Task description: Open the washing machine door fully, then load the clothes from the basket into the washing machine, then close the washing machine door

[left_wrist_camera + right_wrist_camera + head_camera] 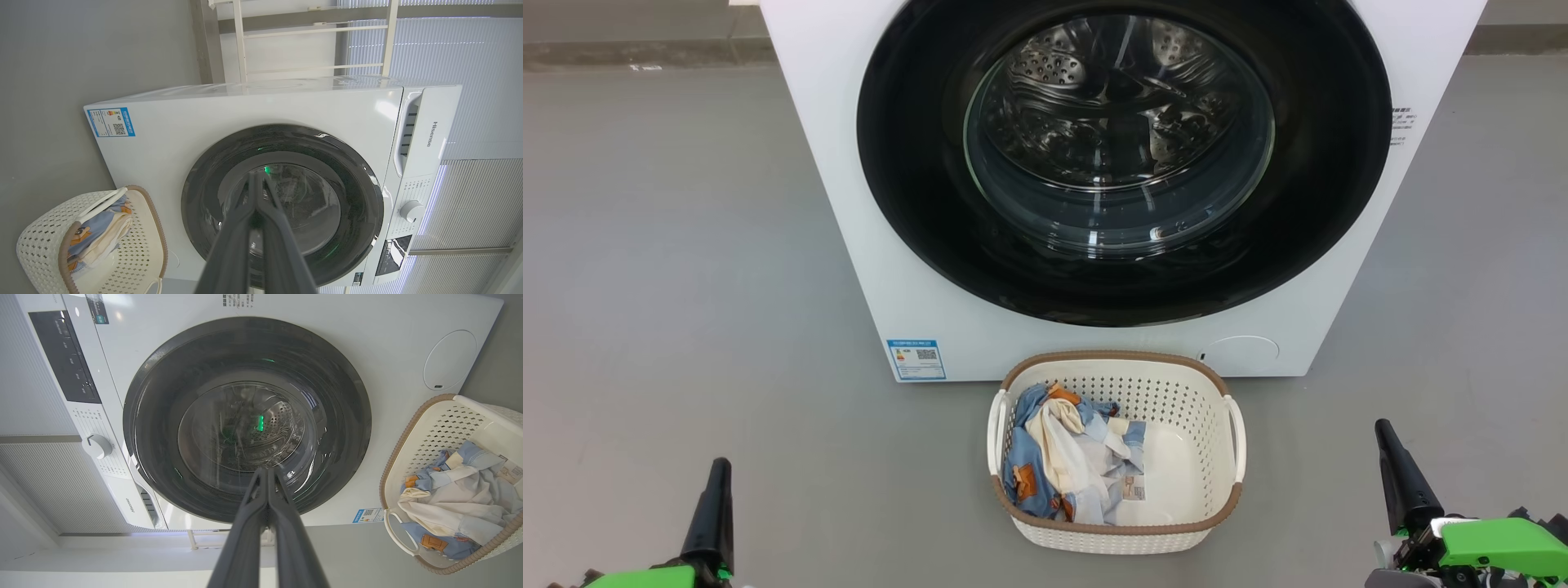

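I see the washing machine point(866, 245) right in front of me. It is big and white and it stands on the grey floor point(686, 245). Its door point(915, 163) is round, black and shiny, and it is shut flat on the front of the machine. Through the glass window point(1119, 188) in the middle of the door I see the metal drum point(1094, 90) with its little holes. A blue sticker point(916, 359) sits low on the front on my left. A round cap point(1241, 353) sits low on my right.

The basket point(1176, 392) stands on the floor just in front of the machine, below the door. It is cream with lots of little holes and a brown rim. The clothes point(1062, 457) lie inside it, heaped on its left side. They are light blue with small orange-brown bears, and cream and white cloth is mixed in. The white bottom of the basket shows on its right side, with a paper label point(1134, 487) right beside the clothes.

My left tool point(719, 469) is low on my left. Its two dark fingers are pressed together and hold nothing. My right tool point(1384, 433) is low on my right, and its fingers are pressed together too, holding nothing. The basket is between the two tools, and both are well apart from it. In each wrist view the closed fingers point at the door glass.
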### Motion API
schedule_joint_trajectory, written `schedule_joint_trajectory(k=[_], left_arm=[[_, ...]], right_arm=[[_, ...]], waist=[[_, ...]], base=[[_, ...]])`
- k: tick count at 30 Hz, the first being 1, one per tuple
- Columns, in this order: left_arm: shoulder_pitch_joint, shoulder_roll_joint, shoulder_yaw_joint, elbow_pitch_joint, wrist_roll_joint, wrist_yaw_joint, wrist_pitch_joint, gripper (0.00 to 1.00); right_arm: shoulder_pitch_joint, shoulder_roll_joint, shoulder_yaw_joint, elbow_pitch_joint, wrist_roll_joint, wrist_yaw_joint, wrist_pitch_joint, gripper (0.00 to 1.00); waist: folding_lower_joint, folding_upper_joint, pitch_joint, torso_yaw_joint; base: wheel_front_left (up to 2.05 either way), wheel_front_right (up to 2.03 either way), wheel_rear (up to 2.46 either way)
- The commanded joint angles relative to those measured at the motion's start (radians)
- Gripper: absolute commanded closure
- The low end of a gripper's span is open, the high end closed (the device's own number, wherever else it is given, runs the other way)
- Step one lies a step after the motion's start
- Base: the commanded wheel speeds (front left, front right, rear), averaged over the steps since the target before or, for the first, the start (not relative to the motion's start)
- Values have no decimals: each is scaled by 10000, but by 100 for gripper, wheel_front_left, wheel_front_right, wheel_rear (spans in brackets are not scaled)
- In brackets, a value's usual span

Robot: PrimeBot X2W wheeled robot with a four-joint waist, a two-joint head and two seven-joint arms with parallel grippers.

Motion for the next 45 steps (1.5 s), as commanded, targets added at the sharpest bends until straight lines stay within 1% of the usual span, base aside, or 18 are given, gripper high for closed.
schedule_joint_trajectory(k=[1,33,34,36,39,43,45], left_arm=[[-413,111,336,-175,131,-40,22,100],[-416,79,380,-172,168,-40,57,100],[13,-27,29,26,-2,0,-1,0],[114,-88,15,221,-3,0,-2,0],[150,-105,22,205,16,-1,-40,0],[162,-74,-5,115,125,-2,-126,0],[177,-40,-44,70,216,-3,-198,0]], right_arm=[[-435,-12,151,-236,-76,-9,60,100],[-438,13,116,-234,-105,-9,87,100],[14,23,-31,30,-4,0,4,0],[128,42,15,251,-2,0,-8,0],[154,53,67,271,-10,0,-81,0],[164,54,132,251,-124,-1,-199,0],[171,55,129,247,-253,-1,-255,0]], waist=[[0,0,0,0],[0,0,0,0],[0,0,0,0],[0,0,0,-1],[2,0,6,3],[17,0,-14,16],[9,0,-11,20]], base=[[0,0,0],[0,0,0],[0,0,0],[0,0,0],[0,0,0],[0,0,0],[0,0,0]])
